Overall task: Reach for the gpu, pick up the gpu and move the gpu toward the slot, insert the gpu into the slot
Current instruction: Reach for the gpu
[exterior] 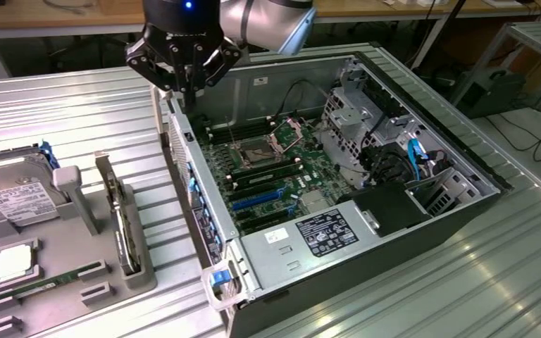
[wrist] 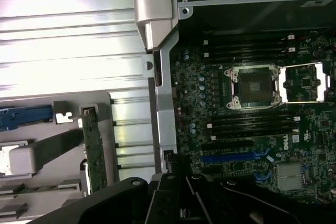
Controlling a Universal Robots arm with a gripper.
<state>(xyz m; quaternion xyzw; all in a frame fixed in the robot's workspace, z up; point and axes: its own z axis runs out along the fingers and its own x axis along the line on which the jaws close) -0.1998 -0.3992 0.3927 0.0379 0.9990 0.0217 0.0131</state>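
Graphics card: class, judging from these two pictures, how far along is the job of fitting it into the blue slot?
Done: nothing; the graphics card stands in its grey holder beside the case. In hand: the hand hangs shut and empty over the case's edge, apart from the card. Left: the grasp, the carry and the insertion; the blue slot is empty.

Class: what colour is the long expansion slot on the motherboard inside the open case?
Blue. The slot shows best in the wrist view.

The gpu [exterior: 118, 211] stands in a holder [exterior: 144, 278] beside the case [exterior: 374, 282]; slot [exterior: 256, 200] inside
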